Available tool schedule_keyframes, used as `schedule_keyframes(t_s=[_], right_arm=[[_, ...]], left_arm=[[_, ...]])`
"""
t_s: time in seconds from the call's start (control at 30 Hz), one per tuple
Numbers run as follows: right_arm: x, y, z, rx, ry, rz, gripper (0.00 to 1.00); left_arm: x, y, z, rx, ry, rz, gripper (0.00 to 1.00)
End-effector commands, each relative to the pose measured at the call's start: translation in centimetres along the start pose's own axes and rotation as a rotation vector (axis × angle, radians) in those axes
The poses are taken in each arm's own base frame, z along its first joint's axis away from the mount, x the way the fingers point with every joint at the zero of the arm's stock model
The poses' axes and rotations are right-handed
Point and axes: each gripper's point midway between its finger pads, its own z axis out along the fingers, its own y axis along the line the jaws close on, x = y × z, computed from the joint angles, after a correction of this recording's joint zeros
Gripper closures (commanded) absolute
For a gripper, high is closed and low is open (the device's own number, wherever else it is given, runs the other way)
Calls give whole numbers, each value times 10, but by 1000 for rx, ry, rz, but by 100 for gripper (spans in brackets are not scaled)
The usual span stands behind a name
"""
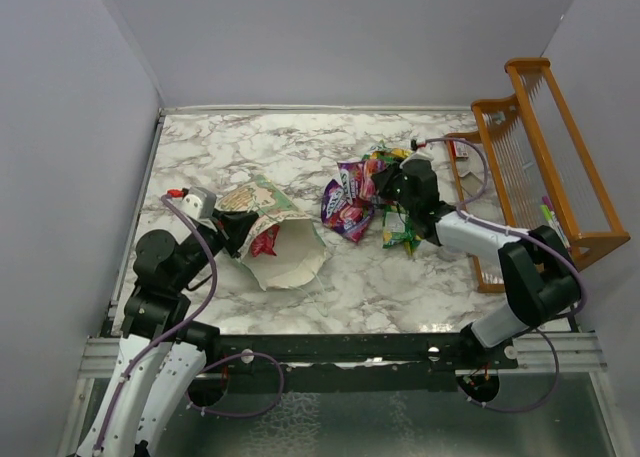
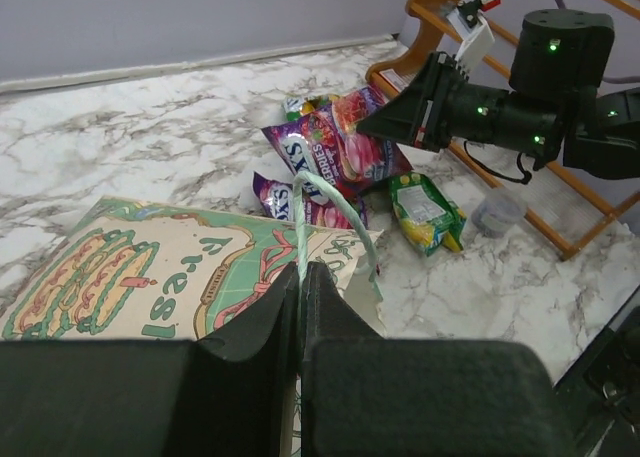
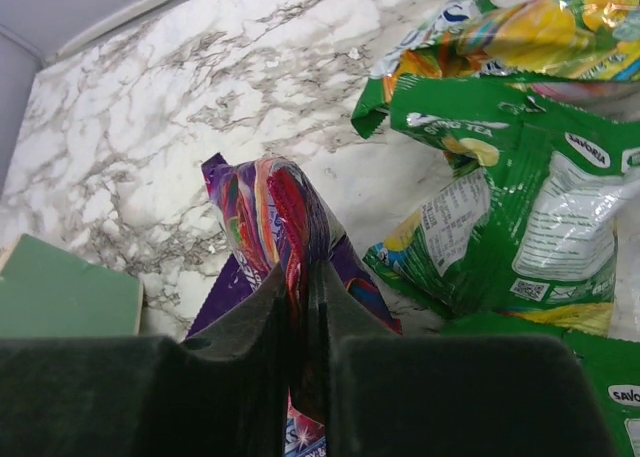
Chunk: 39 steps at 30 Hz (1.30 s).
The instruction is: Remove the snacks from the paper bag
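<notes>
The paper bag lies on its side at the left, printed face up and mouth towards the near right. A red packet shows inside the mouth. My left gripper is shut on the bag's thin pale-green handle. Right of the bag, my right gripper is shut on a purple snack packet, pinching its crinkled edge. Green packets lie on the marble beside it, and another purple packet lies below the held one.
An orange wooden rack stands along the right wall. A small translucent cup sits in front of it, near the green-and-yellow packet. Grey walls close in the marble table on three sides.
</notes>
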Motion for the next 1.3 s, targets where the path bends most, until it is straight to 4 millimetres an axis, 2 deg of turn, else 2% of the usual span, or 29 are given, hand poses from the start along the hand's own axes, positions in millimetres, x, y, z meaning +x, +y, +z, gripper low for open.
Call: schedule_keyframes(t_s=[0.0,0.1,0.17,0.2,0.3,0.37,0.43,0.53,0.73,0.93,1.13,1.27], right_arm=[[12,-15,2,-4,23,145,81],[17,-35,-6,57,10,130,66],[9,-40,-13,69,-20,80,59],[2,-40,-17,66,-40,49,52],[-18,-26,-28,-3,-81,-67,40],[-27,-7,-35,-102,-86,-154,32],[-27,17,-45,-243,-71,-242,27],[-22,46,-65,-428,-57,-298,23],[-20,87,-118,-706,-159,-459,18],[10,142,-165,-971,-233,-695,17],[41,185,-190,-1166,-219,-807,17],[54,205,-180,-1122,-169,-838,18]], left_arm=[[-1,-14,-2,79,-3,24,100],[2,-15,-2,92,8,25,100],[3,-16,-1,100,15,28,100],[4,-16,0,103,19,29,100],[6,-16,0,108,26,31,100],[7,-15,1,107,27,33,100],[7,-14,2,100,26,37,100],[6,-12,3,91,25,45,100],[0,-7,3,59,21,52,100],[-3,0,5,16,13,41,100],[-14,10,3,-61,-15,29,100],[-20,20,1,-128,-32,13,100]])
